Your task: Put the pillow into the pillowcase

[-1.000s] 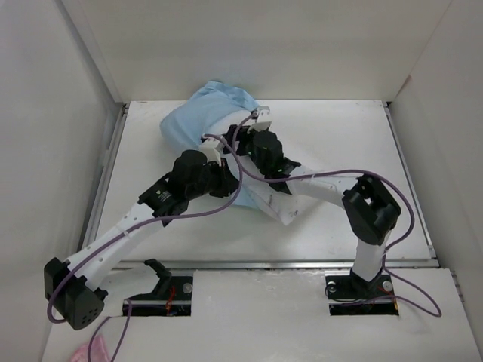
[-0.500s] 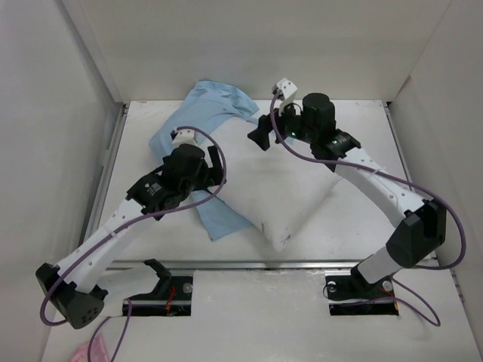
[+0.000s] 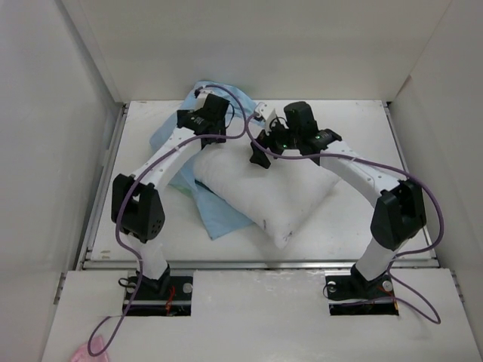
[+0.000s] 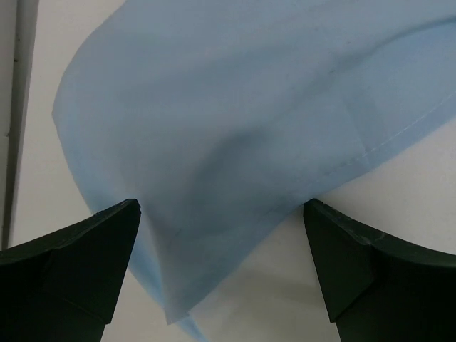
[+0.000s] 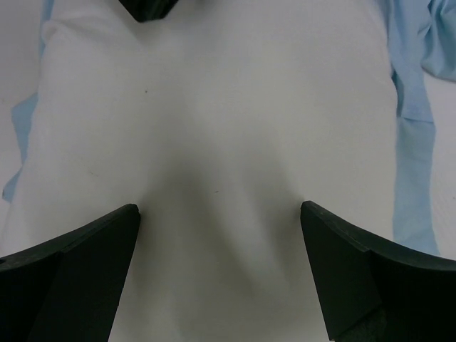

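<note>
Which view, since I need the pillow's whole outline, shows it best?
Top external: almost the whole pillow shows, lying partly on the pillowcase. The right wrist shows only a close stretch of its white surface; the left wrist shows mostly pillowcase.

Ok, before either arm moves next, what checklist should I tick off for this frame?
1. Left gripper open and empty: ok, jaws wide above the pillowcase.
2. Right gripper open and empty: ok, jaws wide over the pillow.
3. Pillow inside the pillowcase: not ok, it lies uncovered on top of the fabric.
4. Pillowcase opening located: cannot tell which edge is the mouth.
5. Grippers clear of each other: ok, the top view shows a gap between them.
</note>
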Tool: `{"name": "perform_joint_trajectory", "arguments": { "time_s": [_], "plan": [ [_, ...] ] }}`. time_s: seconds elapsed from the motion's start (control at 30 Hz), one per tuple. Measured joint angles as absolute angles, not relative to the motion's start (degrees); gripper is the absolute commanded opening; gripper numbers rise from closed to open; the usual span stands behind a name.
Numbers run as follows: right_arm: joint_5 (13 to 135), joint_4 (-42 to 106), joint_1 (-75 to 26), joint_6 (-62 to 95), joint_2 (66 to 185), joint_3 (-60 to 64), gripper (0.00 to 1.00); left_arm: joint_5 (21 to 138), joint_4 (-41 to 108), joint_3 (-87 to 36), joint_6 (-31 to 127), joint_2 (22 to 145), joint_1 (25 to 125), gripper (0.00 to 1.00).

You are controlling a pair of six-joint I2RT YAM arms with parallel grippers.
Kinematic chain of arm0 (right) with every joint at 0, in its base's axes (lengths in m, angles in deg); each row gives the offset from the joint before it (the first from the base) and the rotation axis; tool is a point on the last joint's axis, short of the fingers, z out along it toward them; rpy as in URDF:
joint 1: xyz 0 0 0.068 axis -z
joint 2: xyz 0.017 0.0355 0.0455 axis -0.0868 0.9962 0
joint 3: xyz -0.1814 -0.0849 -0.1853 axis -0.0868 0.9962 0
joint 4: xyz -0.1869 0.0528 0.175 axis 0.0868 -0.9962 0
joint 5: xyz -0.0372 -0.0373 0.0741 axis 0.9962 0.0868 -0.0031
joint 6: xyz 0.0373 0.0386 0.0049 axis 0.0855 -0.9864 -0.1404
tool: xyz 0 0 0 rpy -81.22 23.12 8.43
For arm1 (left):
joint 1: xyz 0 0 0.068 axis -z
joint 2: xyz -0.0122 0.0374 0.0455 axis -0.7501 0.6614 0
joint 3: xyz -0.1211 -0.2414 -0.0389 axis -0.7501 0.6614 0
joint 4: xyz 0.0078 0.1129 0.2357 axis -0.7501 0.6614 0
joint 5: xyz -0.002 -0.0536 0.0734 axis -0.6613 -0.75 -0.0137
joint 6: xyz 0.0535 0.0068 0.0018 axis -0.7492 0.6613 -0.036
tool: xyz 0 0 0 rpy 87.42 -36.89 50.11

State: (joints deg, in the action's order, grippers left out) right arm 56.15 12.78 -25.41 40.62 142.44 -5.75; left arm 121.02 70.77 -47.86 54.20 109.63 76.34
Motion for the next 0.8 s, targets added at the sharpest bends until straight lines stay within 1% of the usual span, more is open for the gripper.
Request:
{"name": "perform_joint_trajectory", "arguments": {
  "time_s": [0.17,0.2,0.23,0.27,0.3,0.37,0.4,0.6,0.7,0.8],
  "plan": [
    [56.91,12.02,-25.37,41.98,142.44,-6.80,1.00,120.32,69.94,-48.21,47.99,111.84,75.31,1.00],
    [57.24,11.88,-25.35,42.11,142.42,-6.82,1.00,120.30,69.79,-48.84,47.16,111.84,75.14,0.93],
    [57.59,11.80,-25.35,42.35,142.44,-6.82,1.00,120.41,69.57,-49.54,46.81,112.04,74.77,0.82],
    [57.83,11.69,-25.35,42.59,142.42,-6.82,1.00,120.60,69.59,-50.52,46.64,112.36,74.27,0.66],
    [57.98,11.49,-25.35,42.85,142.44,-6.91,1.00,120.76,69.57,-51.77,46.64,112.89,73.54,0.30],
    [58.00,11.14,-25.35,43.42,142.44,-7.13,1.00,120.95,69.44,-54.20,46.33,114.20,71.91,0.07],
    [57.98,10.94,-25.35,43.64,142.51,-7.37,1.00,120.93,69.20,-55.07,46.44,114.77,71.16,0.00],
    [58.64,11.03,-27.23,44.51,145.65,-11.91,1.00,118.42,68.72,-55.77,45.96,116.06,69.63,0.00],
    [59.12,12.02,-30.07,44.45,150.20,-15.78,1.00,116.34,66.92,-55.20,44.87,115.10,70.07,0.00],
    [59.67,14.33,-32.39,43.38,156.65,-20.48,1.00,113.74,64.02,-51.46,43.58,111.23,71.32,0.00]
  ]
}}
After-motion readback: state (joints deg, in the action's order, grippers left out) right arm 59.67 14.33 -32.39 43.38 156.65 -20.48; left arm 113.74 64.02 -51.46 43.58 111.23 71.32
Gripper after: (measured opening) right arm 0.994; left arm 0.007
